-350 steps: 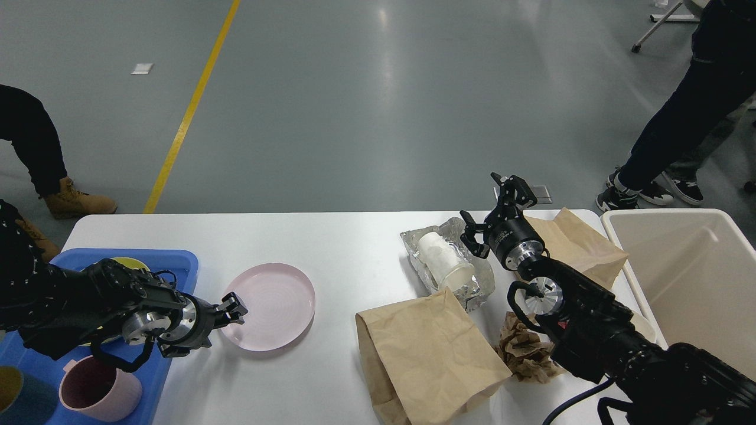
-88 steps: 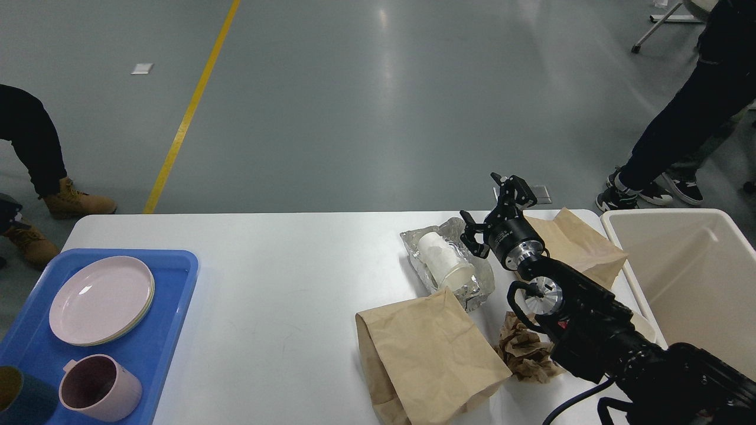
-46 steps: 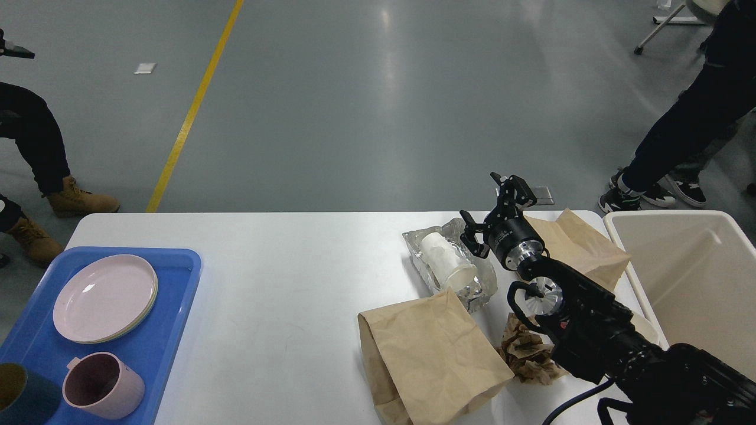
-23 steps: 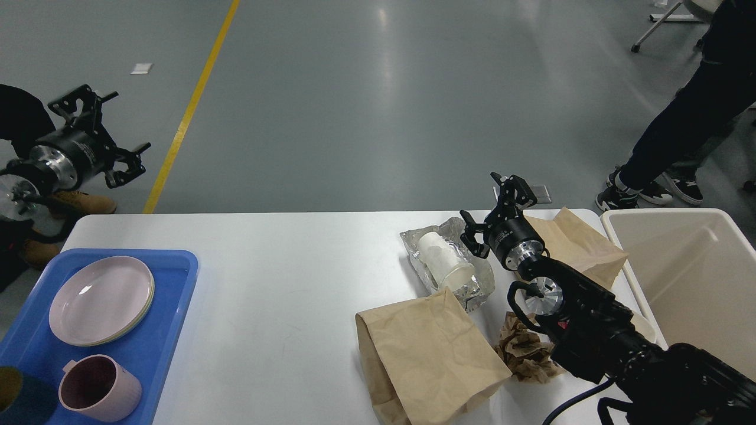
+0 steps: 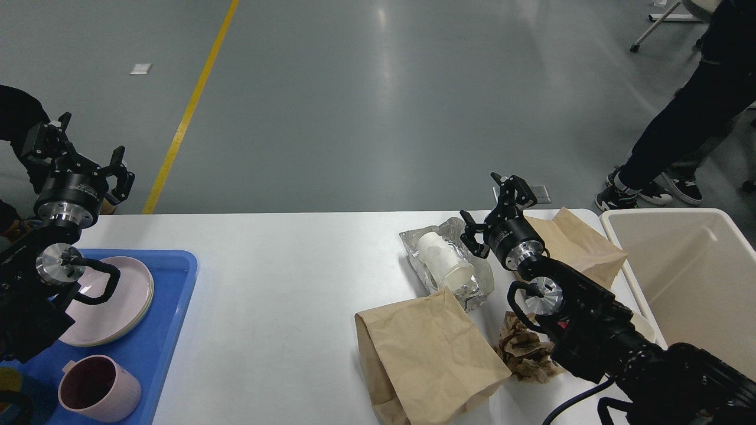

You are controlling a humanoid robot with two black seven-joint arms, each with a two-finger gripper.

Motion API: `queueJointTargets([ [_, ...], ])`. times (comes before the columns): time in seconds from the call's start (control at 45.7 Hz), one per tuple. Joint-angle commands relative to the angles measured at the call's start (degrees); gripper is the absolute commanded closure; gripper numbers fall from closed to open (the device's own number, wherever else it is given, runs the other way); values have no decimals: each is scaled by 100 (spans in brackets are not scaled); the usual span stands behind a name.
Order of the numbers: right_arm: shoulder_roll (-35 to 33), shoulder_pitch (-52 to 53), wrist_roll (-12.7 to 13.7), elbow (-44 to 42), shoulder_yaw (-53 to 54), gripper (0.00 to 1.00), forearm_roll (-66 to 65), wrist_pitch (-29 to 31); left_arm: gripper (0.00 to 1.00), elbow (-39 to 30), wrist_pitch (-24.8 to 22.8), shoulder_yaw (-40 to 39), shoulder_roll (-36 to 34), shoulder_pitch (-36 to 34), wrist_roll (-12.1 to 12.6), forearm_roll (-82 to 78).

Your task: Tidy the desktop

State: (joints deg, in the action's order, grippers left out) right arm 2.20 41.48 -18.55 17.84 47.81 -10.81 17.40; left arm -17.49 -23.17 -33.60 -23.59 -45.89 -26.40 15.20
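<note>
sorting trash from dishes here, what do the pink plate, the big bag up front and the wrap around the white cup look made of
Pink plate: probably plastic or melamine, smooth with a soft sheen.
Front bag: brown kraft paper, matte and creased.
Wrap around the white cup: looks like aluminium foil, silvery, crinkled and reflective.
</note>
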Motion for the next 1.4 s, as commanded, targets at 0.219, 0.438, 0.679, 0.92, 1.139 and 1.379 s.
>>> queueJointTargets([
  [0.219, 0, 0, 0, 0, 0, 0, 0, 0, 4, 149, 32, -50, 4, 397, -23, 9],
  [0.438, 0, 0, 0, 0, 0, 0, 0, 0, 4, 158, 58, -50, 30, 397, -146, 18],
  [0.679, 0, 0, 0, 0, 0, 0, 0, 0, 4, 158, 40, -120, 83, 414, -454, 44],
  [0.92, 0, 0, 0, 0, 0, 0, 0, 0, 4, 158, 23, -269, 452, 502, -1552, 18],
  [1.139, 0, 0, 0, 0, 0, 0, 0, 0, 4, 158, 23, -331, 663, 564, -1886, 26],
  [1.379, 0, 0, 0, 0, 0, 0, 0, 0, 4, 158, 23, -313, 663, 581, -2018, 9],
])
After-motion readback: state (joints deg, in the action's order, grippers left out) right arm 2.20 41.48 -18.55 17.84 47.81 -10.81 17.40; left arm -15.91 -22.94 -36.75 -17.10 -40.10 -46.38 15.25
